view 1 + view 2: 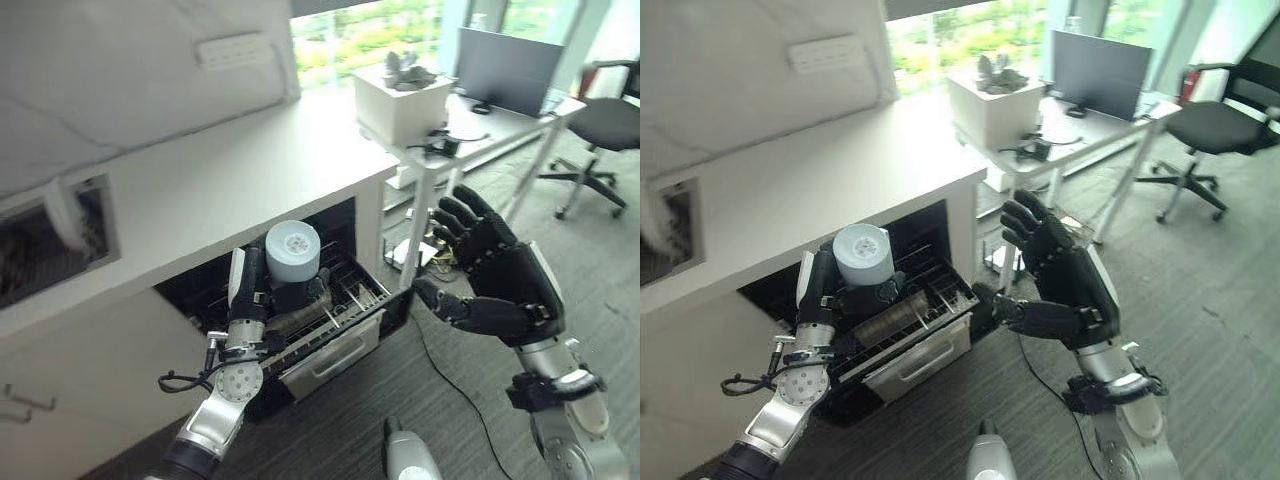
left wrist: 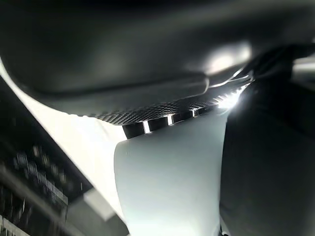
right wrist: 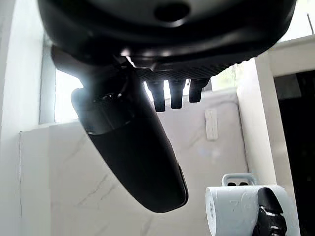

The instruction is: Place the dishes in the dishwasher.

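Left eye view shows the left hand (image 1: 262,290) curled round a pale blue-grey cup (image 1: 292,251), holding it upside down with its base facing up, just above the pulled-out rack (image 1: 340,300) of the dishwasher (image 1: 330,345). The dishwasher sits under a white counter (image 1: 240,180), and its rack sticks out toward the near right over the grey carpet floor (image 1: 450,400). From the left wrist view, the cup's pale wall (image 2: 167,182) lies right against the dark palm. The right hand (image 1: 1065,275) hangs in the air to the right of the dishwasher, apart from the rack, with its fingers spread wide and holding nothing. Farther right stands a white desk (image 1: 500,120) with a white planter box (image 1: 400,95) and a dark monitor (image 1: 510,70); an office chair (image 1: 605,130) is at the far right.
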Controlling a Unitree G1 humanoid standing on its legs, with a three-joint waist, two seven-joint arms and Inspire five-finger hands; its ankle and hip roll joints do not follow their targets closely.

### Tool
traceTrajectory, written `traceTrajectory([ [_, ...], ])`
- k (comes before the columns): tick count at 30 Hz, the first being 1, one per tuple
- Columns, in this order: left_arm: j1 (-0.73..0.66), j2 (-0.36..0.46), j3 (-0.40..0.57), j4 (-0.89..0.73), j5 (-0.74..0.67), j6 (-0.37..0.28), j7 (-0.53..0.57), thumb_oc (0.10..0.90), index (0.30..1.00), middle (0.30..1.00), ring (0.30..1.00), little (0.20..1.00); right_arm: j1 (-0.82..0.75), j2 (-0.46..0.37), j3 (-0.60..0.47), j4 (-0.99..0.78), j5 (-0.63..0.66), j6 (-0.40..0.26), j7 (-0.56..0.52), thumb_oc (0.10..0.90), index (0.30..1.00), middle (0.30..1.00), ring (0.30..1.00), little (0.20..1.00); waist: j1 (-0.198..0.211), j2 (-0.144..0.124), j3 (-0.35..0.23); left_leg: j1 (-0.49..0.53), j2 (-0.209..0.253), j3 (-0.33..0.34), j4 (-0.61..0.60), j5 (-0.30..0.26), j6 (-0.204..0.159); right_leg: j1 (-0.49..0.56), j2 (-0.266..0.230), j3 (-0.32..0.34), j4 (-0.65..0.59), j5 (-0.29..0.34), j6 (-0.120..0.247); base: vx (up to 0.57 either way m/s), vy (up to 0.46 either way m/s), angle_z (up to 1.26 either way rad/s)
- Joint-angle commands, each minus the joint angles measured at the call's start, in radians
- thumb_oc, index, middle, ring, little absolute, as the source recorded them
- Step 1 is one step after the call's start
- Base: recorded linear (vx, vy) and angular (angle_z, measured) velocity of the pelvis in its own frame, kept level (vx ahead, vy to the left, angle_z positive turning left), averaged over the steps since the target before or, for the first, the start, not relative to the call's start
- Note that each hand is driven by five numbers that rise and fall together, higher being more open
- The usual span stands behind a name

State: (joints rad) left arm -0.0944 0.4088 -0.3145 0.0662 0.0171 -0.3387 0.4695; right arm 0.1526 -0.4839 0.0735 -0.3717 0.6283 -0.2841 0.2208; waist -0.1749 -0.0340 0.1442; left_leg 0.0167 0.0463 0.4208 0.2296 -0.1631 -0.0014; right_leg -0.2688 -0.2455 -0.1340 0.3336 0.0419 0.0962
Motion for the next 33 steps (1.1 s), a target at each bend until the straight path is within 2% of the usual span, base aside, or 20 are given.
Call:
traceTrajectory([
  [1,-0.107,0.034,0.015,-0.108,0.088,-0.139,0.037,0.400,0.300,0.300,0.300,0.300,-0.085,0.006,-0.001,-0.030,0.007,-0.057,-0.036,0.800,0.900,0.900,0.900,0.900,-0.012,-0.032,-0.038,0.035,0.006,-0.046,0.070,-0.175,0.021,0.062,-0.040,0.046,-0.034,-0.106,0.150,0.03,-0.034,0.39],
  [8,-0.088,0.028,-0.033,-0.108,0.116,-0.149,0.052,0.400,0.300,0.300,0.300,0.300,-0.148,0.012,0.084,0.000,0.019,-0.003,-0.048,0.800,0.900,0.900,0.900,0.900,0.035,-0.029,-0.054,0.004,0.017,-0.089,0.070,-0.161,0.008,0.092,-0.043,0.000,-0.034,-0.131,0.139,0.05,-0.044,0.58],
  [9,-0.078,0.026,-0.047,-0.117,0.136,-0.147,0.058,0.400,0.300,0.300,0.300,0.300,-0.169,0.018,0.113,0.020,0.029,0.018,-0.052,0.800,0.900,0.900,0.900,0.900,0.051,-0.028,-0.059,-0.005,0.028,-0.105,0.070,-0.157,0.000,0.110,-0.040,-0.018,-0.034,-0.146,0.133,0.07,-0.072,0.54],
  [22,-0.060,0.028,-0.093,-0.133,0.168,-0.132,0.066,0.400,0.300,0.300,0.300,0.300,-0.282,0.030,0.260,0.052,0.008,0.081,-0.058,0.800,0.900,0.900,0.900,0.900,0.153,-0.018,-0.073,-0.063,0.057,-0.192,0.070,-0.121,-0.032,0.191,-0.031,-0.107,-0.034,-0.216,0.099,0.02,-0.048,0.42],
  [33,-0.080,0.039,-0.114,-0.158,0.189,-0.118,0.065,0.400,0.300,0.300,0.300,0.300,-0.332,0.063,0.346,0.095,-0.032,0.104,-0.117,0.800,0.900,0.900,0.900,0.900,0.175,-0.008,-0.067,-0.057,0.058,-0.211,0.070,-0.115,-0.030,0.214,-0.024,-0.099,-0.034,-0.228,0.094,0.01,-0.010,0.04],
])
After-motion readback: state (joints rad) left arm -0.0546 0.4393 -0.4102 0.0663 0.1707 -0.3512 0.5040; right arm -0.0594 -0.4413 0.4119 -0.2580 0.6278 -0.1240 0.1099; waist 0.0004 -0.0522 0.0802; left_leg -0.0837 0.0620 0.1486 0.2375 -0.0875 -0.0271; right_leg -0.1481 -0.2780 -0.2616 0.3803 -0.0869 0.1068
